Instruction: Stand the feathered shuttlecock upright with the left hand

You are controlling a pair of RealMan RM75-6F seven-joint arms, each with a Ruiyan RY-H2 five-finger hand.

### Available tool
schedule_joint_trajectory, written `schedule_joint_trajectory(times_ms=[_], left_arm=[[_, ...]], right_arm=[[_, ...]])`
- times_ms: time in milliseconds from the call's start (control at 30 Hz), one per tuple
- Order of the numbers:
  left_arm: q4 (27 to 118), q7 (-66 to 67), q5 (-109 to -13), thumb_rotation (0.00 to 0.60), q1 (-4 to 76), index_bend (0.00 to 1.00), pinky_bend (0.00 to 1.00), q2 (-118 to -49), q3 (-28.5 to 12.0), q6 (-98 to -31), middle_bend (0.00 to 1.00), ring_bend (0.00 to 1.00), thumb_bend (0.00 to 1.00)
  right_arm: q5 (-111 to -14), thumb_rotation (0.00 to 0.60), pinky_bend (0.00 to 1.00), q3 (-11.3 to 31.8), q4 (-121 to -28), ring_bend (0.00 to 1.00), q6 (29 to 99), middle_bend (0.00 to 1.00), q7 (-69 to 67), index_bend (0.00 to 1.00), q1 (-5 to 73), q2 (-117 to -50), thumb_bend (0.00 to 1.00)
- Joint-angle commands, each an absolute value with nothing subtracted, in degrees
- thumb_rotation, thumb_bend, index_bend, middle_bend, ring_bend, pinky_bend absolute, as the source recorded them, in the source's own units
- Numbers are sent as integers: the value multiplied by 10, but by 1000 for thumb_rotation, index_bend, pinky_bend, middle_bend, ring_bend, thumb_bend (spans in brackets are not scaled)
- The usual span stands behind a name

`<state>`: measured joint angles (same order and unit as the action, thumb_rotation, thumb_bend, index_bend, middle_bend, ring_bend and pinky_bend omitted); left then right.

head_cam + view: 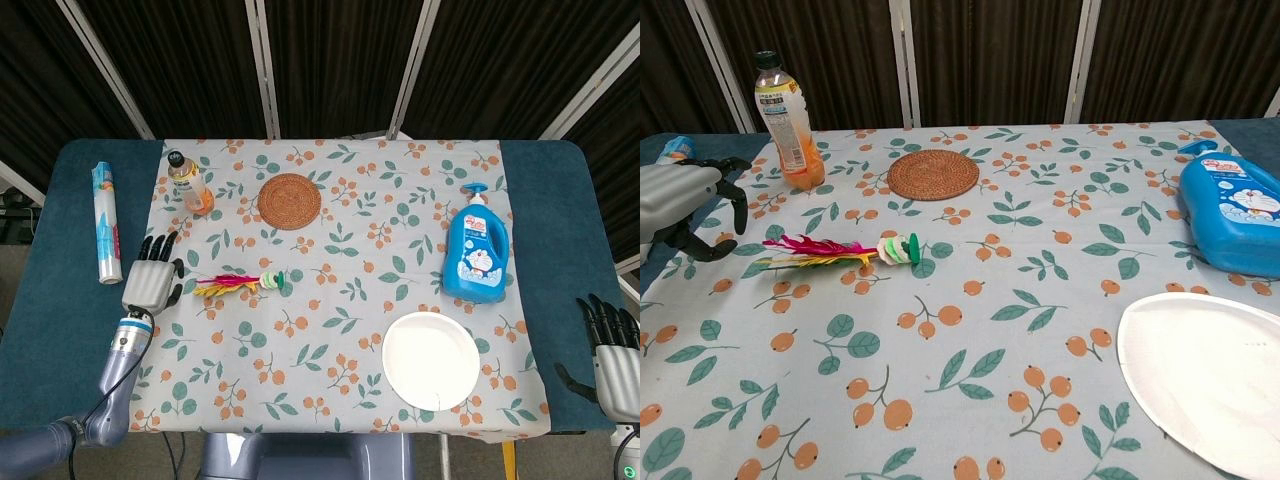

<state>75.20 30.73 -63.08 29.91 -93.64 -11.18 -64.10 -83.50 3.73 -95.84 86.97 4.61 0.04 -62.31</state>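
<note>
left hand (152, 276): at the left edge of the floral tablecloth (340, 330), palm down, fingers pointing away from the robot and slightly spread; it holds nothing. in the chest view (685, 205) the dark fingertips curl downward above the cloth, apart from each other.
feathered shuttlecock (240, 283): lies on its side on the cloth just to the right of the left hand, not touching it. the pink, red and yellow feathers point toward the hand; the white and green base points away, toward the table's middle. in the chest view (835, 252) the feather tips are near the hand's fingertips, with a gap between them.
orange drink bottle (190, 183): stands upright beyond the left hand, near the cloth's far left corner; about half full of orange liquid (788, 120).
rolled pack (105, 222): a white and blue roll lying on the bare blue table (60, 340), left of the cloth and beside the hand.
woven coaster (290, 201): round, brown, flat on the cloth, beyond the shuttlecock and right of the bottle (933, 174).
white plate (431, 360): sits on the near right part of the cloth, well apart from the shuttlecock (1205, 380).
blue pump bottle (477, 248): lies on the cloth beyond the plate, pump pointing to the far side (1235, 218).
right hand (612, 355): at the right edge of the table, off the cloth, fingers pointing away and parted; it holds nothing.
</note>
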Motion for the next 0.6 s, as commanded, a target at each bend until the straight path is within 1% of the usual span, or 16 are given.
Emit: schedule_joint_trajectory(times_ms=[33,300,600], left_arm=[[733,306,-631,600,305,510,0,-954,-110,-641,0,0,415],[704,294,-631,600,319,510,0,-983,-116,-638,0,0,418],[699,298,-633,600,327,523,0,-994,-114,-639,0,0,414]], right_arm=[[-835,600,0,37,-959,0,870,0,46,0,0,-623,153],[-834,600,0,37,-959,0,868,0,46,0,1,-623,153],[-835,600,0,37,-959,0,869,0,45,0,0,-622,154]])
